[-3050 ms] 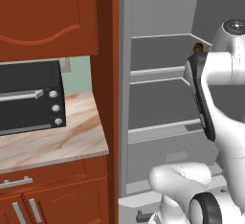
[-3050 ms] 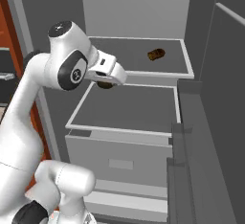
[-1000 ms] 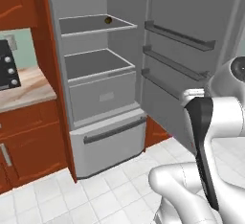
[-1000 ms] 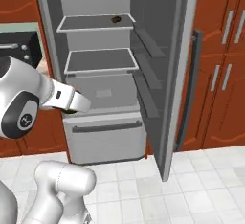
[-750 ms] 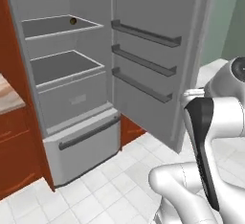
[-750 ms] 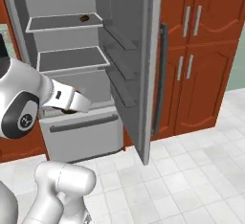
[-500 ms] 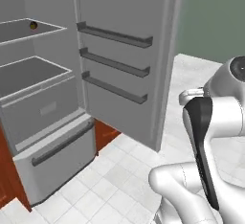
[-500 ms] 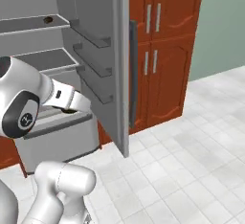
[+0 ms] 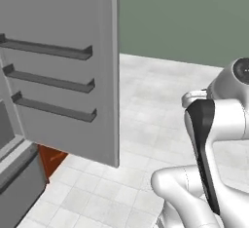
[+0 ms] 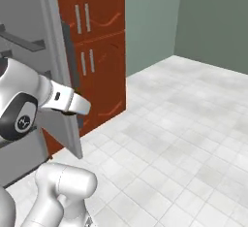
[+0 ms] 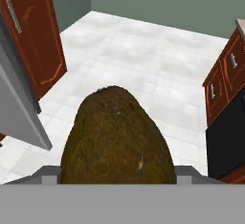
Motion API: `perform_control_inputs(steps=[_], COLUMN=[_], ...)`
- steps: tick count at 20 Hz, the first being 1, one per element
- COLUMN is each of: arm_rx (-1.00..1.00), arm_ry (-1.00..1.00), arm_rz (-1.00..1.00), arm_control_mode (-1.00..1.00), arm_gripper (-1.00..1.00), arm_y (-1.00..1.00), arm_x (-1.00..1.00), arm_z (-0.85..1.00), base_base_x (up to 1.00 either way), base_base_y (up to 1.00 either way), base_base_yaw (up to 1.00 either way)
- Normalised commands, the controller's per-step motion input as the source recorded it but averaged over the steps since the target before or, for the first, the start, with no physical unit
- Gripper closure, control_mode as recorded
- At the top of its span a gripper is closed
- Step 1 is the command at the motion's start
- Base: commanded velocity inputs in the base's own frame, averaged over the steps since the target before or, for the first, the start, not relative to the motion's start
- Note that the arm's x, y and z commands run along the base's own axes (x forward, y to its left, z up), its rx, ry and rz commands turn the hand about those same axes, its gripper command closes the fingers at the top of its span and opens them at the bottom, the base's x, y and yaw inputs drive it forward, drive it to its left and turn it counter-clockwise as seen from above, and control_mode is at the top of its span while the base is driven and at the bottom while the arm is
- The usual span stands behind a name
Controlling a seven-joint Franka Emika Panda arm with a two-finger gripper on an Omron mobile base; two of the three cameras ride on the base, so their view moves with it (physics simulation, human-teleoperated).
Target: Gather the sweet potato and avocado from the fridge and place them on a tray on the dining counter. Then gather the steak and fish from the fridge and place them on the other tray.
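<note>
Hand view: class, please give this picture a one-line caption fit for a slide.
Gripper carries a brown-green avocado over the white tiled floor, past the fridge door.

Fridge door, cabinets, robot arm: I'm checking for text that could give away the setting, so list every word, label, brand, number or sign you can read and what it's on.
None can be read.
fridge door: plain grey, bare shelves.
red-brown cabinets: bare wood with metal handles.
robot arm: a small round emblem on the dark joint, too small to read.
avocado in the gripper: no sticker.
</note>
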Motion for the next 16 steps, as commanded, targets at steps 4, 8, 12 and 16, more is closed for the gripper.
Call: perform_control_inputs(steps=[4,8,12,16], arm_rx=[0.0,0.0,0.0,0.0], arm_ry=[0.0,0.0,0.0,0.0], arm_rz=[0.0,0.0,0.0,0.0], arm_control_mode=[1.0,1.0,1.0,1.0], arm_gripper=[1.0,1.0,1.0,1.0], arm_y=[0.0,0.0,0.0,0.0], arm_x=[0.0,0.0,0.0,0.0], arm_z=[0.0,0.0,0.0,0.0], base_base_x=[0.84,0.98,1.0,1.0], base_base_y=[-0.78,-0.73,-0.66,-0.49], base_base_yaw=[-0.31,-0.28,-0.25,-0.27])
